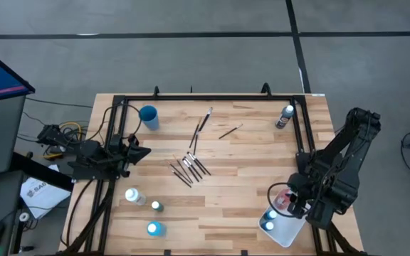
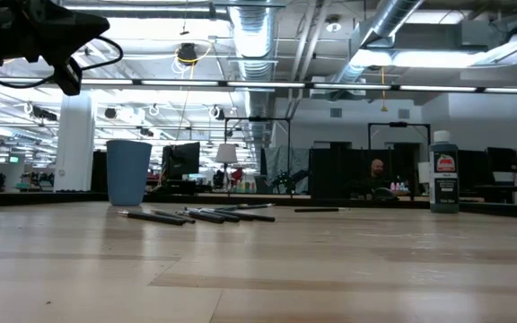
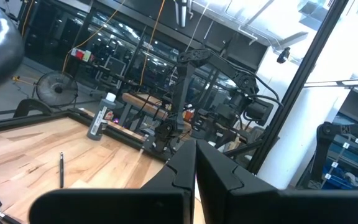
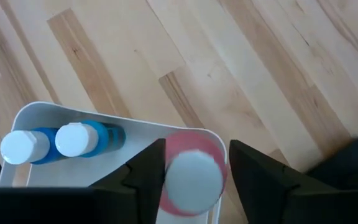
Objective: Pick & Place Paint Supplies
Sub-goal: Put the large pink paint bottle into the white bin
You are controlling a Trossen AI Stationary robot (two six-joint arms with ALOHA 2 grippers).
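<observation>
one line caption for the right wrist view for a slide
Right tool open around a red paint bottle over the white tray, two blue bottles already inside.

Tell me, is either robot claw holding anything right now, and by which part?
The right gripper has a red paint bottle between its fingers, at the capped end, above the white tray; whether it grips or has let go cannot be told. The left gripper is shut, empty.
</observation>
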